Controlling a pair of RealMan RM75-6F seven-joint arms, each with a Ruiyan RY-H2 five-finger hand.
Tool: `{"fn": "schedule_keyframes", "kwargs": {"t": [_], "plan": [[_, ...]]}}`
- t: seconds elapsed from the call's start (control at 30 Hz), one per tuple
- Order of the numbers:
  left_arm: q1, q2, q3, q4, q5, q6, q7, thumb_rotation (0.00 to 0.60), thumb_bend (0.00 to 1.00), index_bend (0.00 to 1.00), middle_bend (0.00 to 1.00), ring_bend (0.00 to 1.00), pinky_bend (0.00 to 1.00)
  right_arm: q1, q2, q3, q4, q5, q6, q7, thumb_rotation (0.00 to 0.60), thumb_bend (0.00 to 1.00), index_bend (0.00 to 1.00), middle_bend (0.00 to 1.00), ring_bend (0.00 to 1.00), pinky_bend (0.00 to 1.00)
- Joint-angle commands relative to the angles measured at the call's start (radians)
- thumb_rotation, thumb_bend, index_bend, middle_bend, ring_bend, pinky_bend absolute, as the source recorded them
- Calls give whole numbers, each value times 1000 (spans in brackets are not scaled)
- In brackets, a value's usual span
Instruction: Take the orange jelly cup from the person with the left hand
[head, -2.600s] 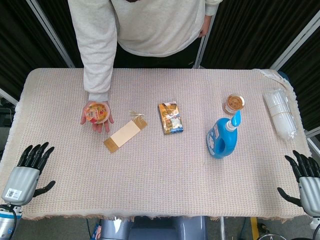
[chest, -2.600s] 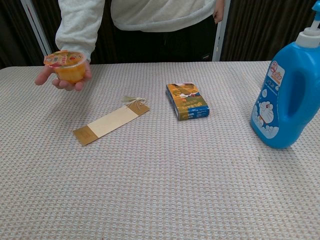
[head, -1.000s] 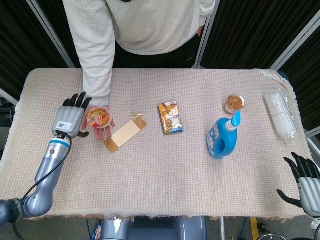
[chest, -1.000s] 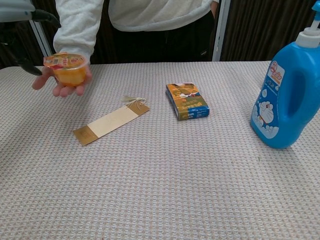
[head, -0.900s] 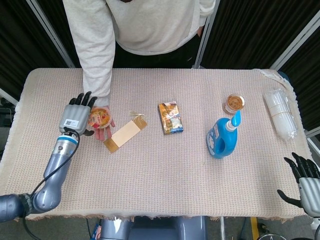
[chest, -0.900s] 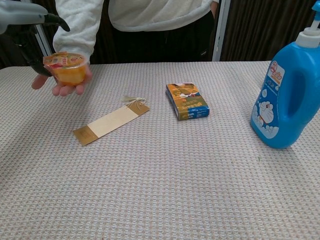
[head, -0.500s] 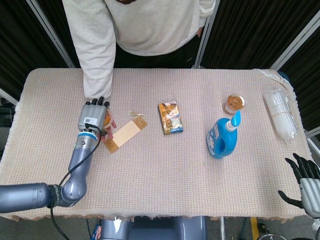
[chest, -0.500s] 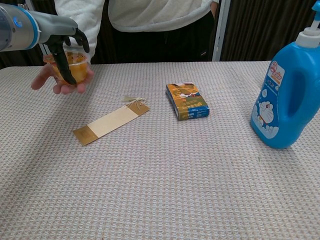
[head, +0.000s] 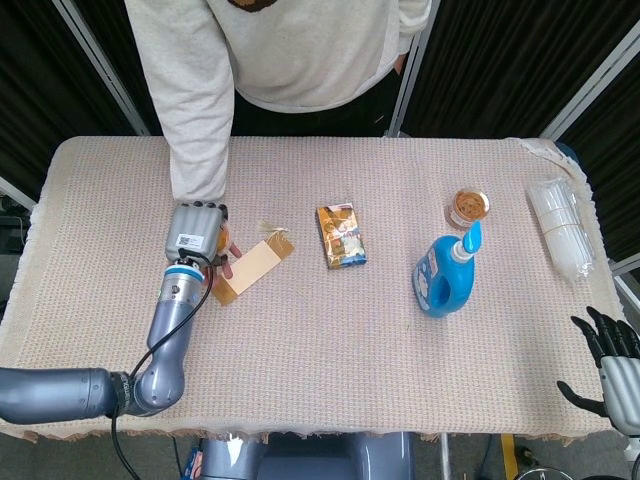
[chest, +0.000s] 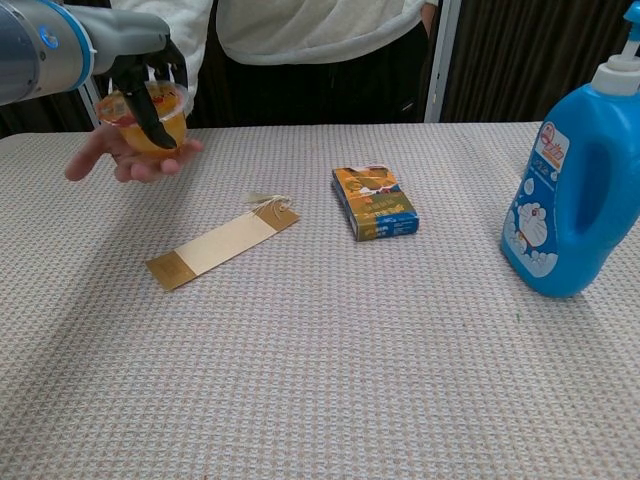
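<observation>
The orange jelly cup (chest: 172, 122) sits above the person's upturned palm (chest: 120, 158) at the table's far left. My left hand (chest: 140, 55) comes over it from the left, and its black fingers (chest: 152, 118) wrap around the cup's side. In the head view my left hand (head: 195, 232) covers the cup almost entirely, just below the person's grey sleeve (head: 200, 130). Whether the cup still touches the palm is unclear. My right hand (head: 610, 365) hovers at the table's near right corner, fingers spread and holding nothing.
A tan paper tag (head: 250, 270) lies just right of the handover. A small orange-and-blue box (head: 341, 236) sits mid-table. A blue detergent bottle (head: 447, 272), a small jar (head: 468, 208) and a sleeve of plastic cups (head: 562, 225) stand to the right.
My left hand travelled from the table's near left edge to the person's palm, then curled its fingers around the jelly cup. The right hand stayed put.
</observation>
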Motion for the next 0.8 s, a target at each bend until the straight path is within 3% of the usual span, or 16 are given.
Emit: {"fn": "schedule_keyframes", "kwargs": {"t": [0.03, 0.2, 0.4, 0.6, 0.8], "plan": [[32, 42, 21, -79, 85, 36, -64, 600, 535, 771, 570, 532, 546, 0, 0, 0, 1, 0, 1, -1, 600, 111, 117, 0, 0, 0], [124, 162, 73, -271, 245, 81, -153, 600, 534, 811, 576, 535, 546, -3, -2, 2, 4, 2, 8, -9, 600, 112, 117, 0, 0, 0], [277, 287, 255, -387, 529, 94, -275, 600, 535, 811, 574, 535, 546, -5, -6, 1, -1, -3, 13, -32, 600, 112, 118, 0, 0, 0], [412, 314, 435, -339, 738, 66, -415, 600, 534, 806, 547, 521, 538, -4, -9, 4, -7, 7, 8, -43, 600, 111, 117, 0, 0, 0], [462, 239, 498, -197, 769, 1, -476, 600, 525, 746, 466, 469, 515, -6, -10, 2, -10, 4, 12, -49, 600, 113, 118, 0, 0, 0]]}}
